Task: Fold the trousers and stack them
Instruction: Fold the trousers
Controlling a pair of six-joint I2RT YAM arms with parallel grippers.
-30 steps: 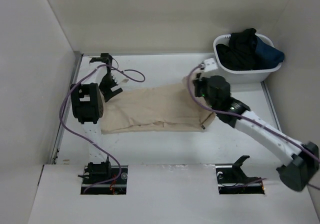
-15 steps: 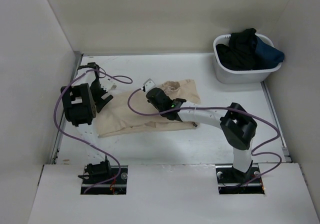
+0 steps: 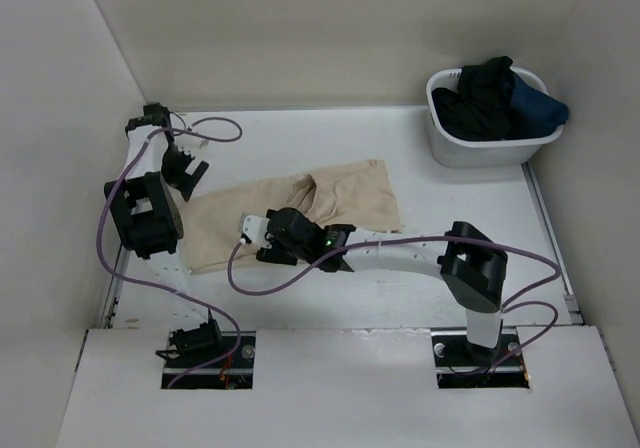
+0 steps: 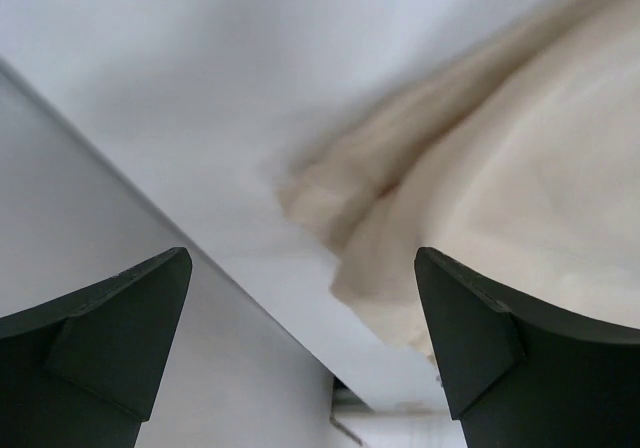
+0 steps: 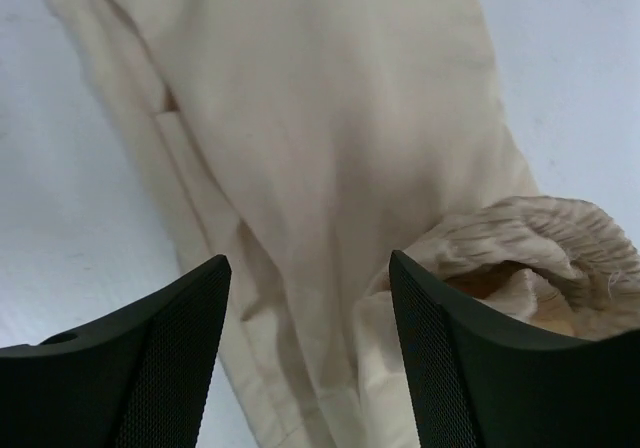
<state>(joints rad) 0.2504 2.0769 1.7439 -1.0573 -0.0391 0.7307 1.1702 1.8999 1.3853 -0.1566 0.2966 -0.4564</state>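
Trousers (image 3: 345, 193) look soft, light, limp; probably best pinched at the gathered edge (image 5: 520, 243), lower right. Left gripper (image 4: 300, 343) and right gripper (image 5: 310, 363) both gape wide, empty.

Both arms extended, jaws apart
The left arm (image 3: 145, 213) rises along the left side, folds at the elbow and turns its wrist back down, so the left gripper (image 3: 185, 168) points downward with its fingers spread wide. The right arm (image 3: 400, 253) bends at the elbow and stretches low to the left; the right gripper (image 3: 262, 238) at its end has its fingers parted too
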